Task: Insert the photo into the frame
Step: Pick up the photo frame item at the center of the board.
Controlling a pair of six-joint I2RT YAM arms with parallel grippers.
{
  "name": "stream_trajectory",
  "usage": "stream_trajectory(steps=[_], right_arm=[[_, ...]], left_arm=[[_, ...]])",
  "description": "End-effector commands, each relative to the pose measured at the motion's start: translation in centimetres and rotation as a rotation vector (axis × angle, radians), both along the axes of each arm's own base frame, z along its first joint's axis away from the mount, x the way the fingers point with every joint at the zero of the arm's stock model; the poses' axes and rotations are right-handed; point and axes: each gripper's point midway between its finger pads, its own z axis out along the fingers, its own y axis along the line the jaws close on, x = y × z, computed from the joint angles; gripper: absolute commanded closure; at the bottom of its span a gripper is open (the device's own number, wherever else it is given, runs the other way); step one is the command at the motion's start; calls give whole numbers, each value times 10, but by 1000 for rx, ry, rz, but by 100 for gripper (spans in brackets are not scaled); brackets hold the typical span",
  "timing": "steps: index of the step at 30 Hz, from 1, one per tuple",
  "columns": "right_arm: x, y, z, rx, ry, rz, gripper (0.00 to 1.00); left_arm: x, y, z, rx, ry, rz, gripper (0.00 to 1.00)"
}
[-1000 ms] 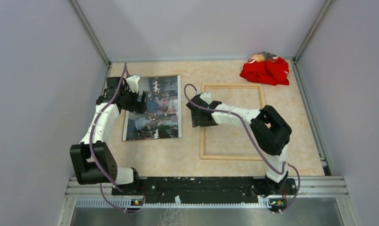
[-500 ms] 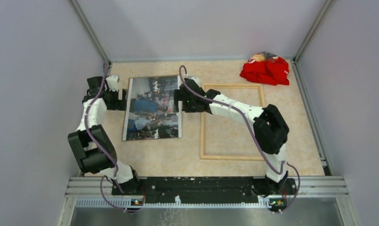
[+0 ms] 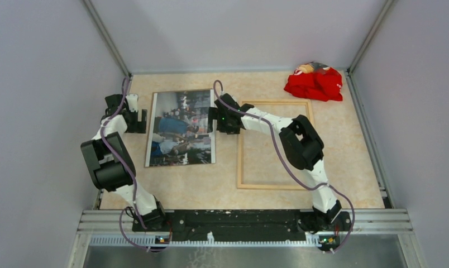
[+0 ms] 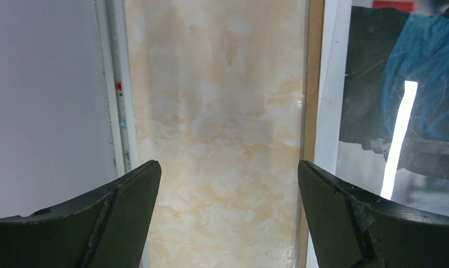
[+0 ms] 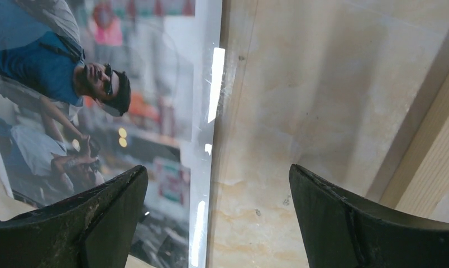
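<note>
The photo [image 3: 181,128] looks thin, slick and stiff: pinch its long edges, where your left gripper [image 4: 228,167] and right gripper [image 5: 218,170] gape empty.

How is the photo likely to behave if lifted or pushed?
The photo looks stiff and large, so it would probably stay flat if lifted by one edge. Its glare streaks suggest a glossy, slippery face; pushed, it likely slides.

On the table [image 3: 200,190], the photo [image 3: 180,139] lies just left of the frame [image 3: 275,186], with a cloth [image 3: 314,84] behind the frame.
</note>
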Motion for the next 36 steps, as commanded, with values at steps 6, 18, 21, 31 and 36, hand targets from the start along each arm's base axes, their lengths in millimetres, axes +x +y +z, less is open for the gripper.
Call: stream_trajectory(steps=[6,18,21,31,36], right_arm=[[20,19,-9,97,36,-7,4],[23,47,-4,259,97,-2,8],[23,55,3,327,118,-7,9],[22,75,51,514,106,34,13],[20,84,74,588,88,69,15]], left_arm=[[12,-6,-14,-27,-18,-22,2],[1,-18,-53,-30,81,-60,2],[-4,-20,-65,-37,121,-80,8],[-15,-32,-82,-100,183,-109,21],[-17,-31,-86,-93,196,-109,21]])
